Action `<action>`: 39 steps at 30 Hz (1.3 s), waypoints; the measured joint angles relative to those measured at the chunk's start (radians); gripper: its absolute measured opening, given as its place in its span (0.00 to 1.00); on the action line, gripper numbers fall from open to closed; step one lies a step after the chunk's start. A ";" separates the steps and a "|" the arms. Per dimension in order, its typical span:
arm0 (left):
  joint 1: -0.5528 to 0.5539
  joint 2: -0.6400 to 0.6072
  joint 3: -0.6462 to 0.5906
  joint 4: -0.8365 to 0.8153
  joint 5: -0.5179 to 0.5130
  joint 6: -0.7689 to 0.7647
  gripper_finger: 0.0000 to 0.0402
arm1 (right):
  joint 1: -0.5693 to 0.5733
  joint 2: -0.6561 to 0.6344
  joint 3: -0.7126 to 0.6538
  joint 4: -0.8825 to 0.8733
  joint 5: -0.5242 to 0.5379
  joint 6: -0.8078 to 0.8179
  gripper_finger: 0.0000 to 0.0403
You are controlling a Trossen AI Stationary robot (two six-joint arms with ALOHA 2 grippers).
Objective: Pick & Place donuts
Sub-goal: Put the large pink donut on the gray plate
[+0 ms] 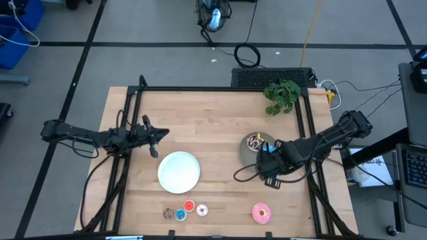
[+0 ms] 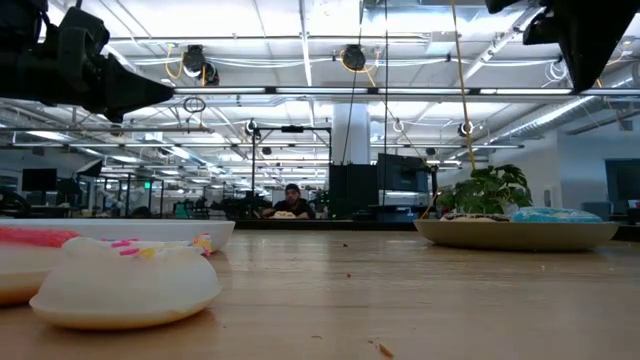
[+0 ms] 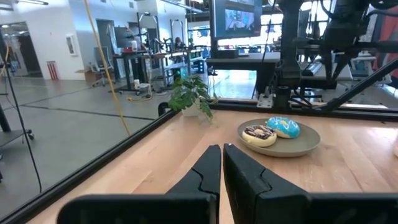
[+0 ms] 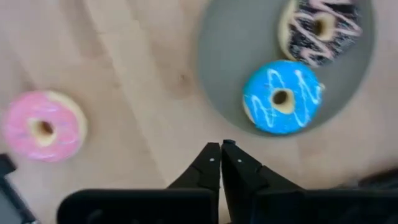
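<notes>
1. Nearest the low camera, a whitish mini donut (image 2: 125,283) fills the lower left of that frame, resting on the wooden table (image 1: 220,133).
2. That table takes up the centre of the high view, with dark frame rails along its left and right edges.
3. White plate (image 1: 179,171) lies just left of centre in the high view, bare.
4. Grey plate (image 1: 250,150) sits right of centre; the right arm partly covers it from above.
5. Green plant (image 1: 281,95) stands at the table's upper right corner.
6. Chocolate-sprinkled donut (image 4: 320,28) and blue donut (image 4: 281,96) lie side by side on the grey plate.
7. Pink frosted donut (image 1: 261,213) lies on bare wood at the lower right.
8. Brown/blue mini donut (image 1: 169,213), a blue mini one (image 1: 180,215) and a red mini donut (image 1: 189,207) cluster at the lower centre, below the white plate.
9. Right gripper (image 4: 221,152) hangs above the grey plate's edge beside the blue donut, fingers pressed together, holding nothing.
10. Left gripper (image 3: 221,155) hovers at centre left of the high view, fingers closed and empty.
</notes>
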 joint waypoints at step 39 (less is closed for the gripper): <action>0.000 0.000 0.000 0.006 -0.001 0.004 0.06 | 0.232 0.090 -0.098 0.432 -0.058 0.089 0.00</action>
